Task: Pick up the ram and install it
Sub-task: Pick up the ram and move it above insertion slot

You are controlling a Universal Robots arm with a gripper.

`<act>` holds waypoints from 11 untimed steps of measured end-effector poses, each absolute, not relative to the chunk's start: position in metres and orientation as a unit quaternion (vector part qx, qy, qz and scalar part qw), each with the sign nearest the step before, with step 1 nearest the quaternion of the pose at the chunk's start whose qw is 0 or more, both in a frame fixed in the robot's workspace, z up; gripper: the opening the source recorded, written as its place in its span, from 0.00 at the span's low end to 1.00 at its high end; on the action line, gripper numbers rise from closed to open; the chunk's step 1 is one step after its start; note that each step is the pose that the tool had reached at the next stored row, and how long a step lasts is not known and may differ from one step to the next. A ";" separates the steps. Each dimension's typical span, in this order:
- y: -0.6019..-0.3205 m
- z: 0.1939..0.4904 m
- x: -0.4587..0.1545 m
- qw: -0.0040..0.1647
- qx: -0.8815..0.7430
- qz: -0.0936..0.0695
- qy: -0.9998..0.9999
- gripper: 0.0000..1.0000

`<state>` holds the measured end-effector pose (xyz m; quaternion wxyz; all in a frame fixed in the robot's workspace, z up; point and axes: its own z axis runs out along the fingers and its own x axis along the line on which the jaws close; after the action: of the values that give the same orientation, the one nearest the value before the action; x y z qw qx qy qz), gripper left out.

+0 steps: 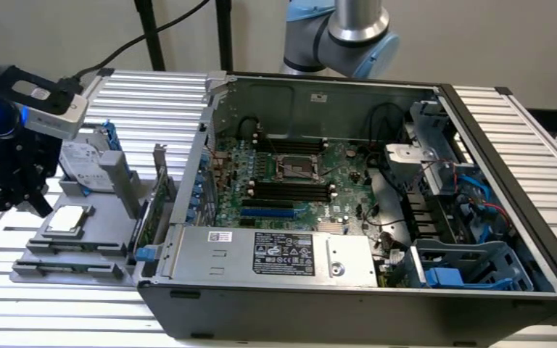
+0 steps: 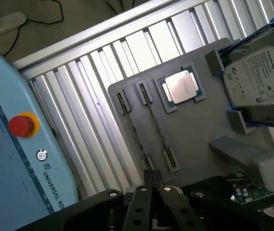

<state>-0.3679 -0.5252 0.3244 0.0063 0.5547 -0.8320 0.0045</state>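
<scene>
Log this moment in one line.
gripper shut | above grey parts tray, near CPU | PC case open

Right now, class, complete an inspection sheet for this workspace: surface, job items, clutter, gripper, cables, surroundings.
Surface: slatted metal table bearing a grey tray and an open computer case.
Job's things: ram, seemingly the thin strip on edge between the tray's clips; not gripped.
Clutter: processor and hard drive on the tray.
Gripper: gripper shut, empty, by the tray.
Cables: black cable behind the table; blue cables inside the case.
Surroundings: teach pendant with red button.
</scene>
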 end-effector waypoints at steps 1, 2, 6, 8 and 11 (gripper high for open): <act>-0.525 0.324 -0.368 0.006 0.563 0.005 -0.827 0.11; -0.525 0.323 -0.368 0.006 0.570 0.005 -0.821 0.11; -0.525 0.321 -0.368 0.006 0.599 0.005 -0.800 0.11; -0.525 0.319 -0.368 0.006 0.614 0.005 -0.789 0.11; -0.525 0.317 -0.368 0.006 0.635 0.005 -0.772 0.11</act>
<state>-0.3679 -0.5252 0.3175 0.0063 0.6354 -0.7721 0.0047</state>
